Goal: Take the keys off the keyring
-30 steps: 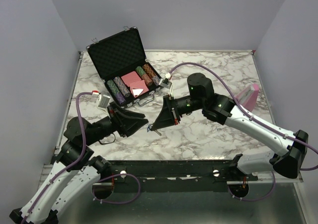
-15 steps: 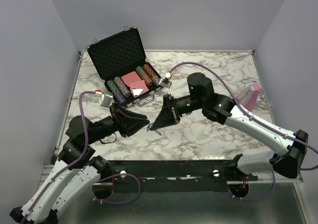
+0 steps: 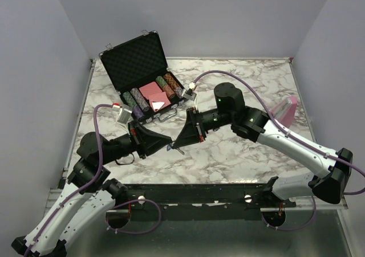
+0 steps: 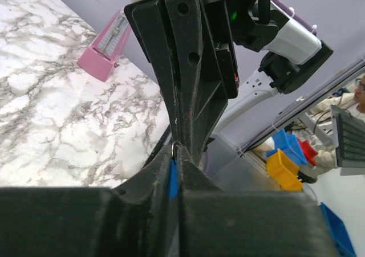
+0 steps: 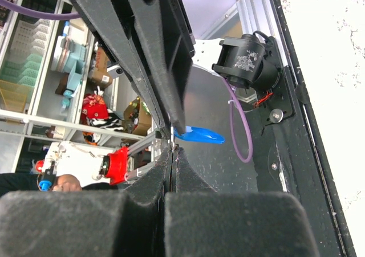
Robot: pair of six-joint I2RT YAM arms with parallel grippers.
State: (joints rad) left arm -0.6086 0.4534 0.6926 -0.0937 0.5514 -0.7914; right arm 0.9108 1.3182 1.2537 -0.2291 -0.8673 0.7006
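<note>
**A:** What is the left gripper (image 4: 178,166) doing?

**B:** Its fingers (image 4: 142,211) are nearly pressed together, pinching the blue piece (image 4: 173,182). A sliver of blue shows in the slit between them.

**A:** And the right?

**B:** The right gripper (image 3: 179,149) is pressed together, tip to tip with the left. A thin ring (image 4: 174,147) sits just at its tip. Whether it actually pinches that ring I cannot tell.

**A:** Where are the keys?

**B:** The keys (image 3: 172,147) hang in the air where the two tips meet, above the near left part of the table (image 3: 245,149). A silvery one sticks out beside the blue piece.

**A:** Which step is this?

**B:** I'd say the two-sided hold is being set up and nothing is off the ring yet.

**A:** What does the next move need?

**B:** The right should hold firm. The left should make a small twist to feed the piece along the ring's coil. A straight tug would likely just slip.

**A:** Anything in the way?

**B:** No. The chip case (image 3: 137,63) lies at the back of the table, a little to the left.
</note>
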